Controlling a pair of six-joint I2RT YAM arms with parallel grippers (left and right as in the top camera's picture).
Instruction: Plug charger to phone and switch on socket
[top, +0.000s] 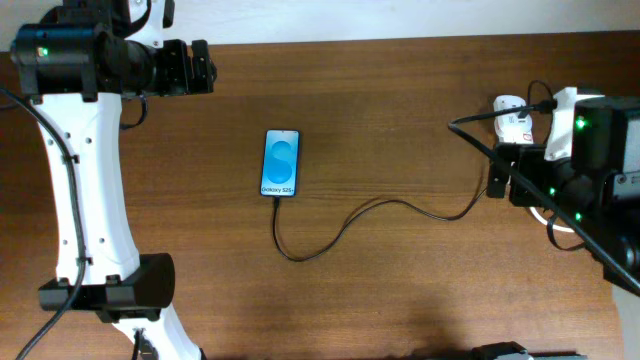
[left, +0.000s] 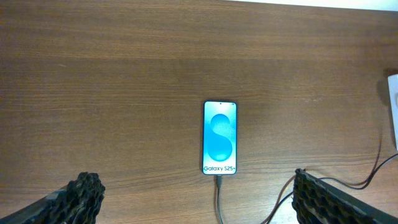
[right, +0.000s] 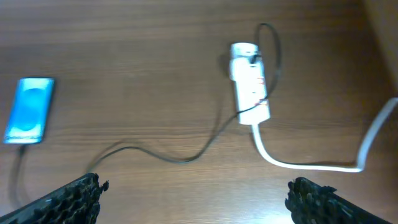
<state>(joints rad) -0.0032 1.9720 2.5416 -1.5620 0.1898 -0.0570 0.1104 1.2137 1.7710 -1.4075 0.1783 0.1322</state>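
While overhead half-hides the socket (top: 512, 116), the right wrist view shows it whole.

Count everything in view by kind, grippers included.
Phone: 1
Charger cable: 1
Power strip: 1
Grippers: 2, the left gripper and the right gripper, both open
Total: 5
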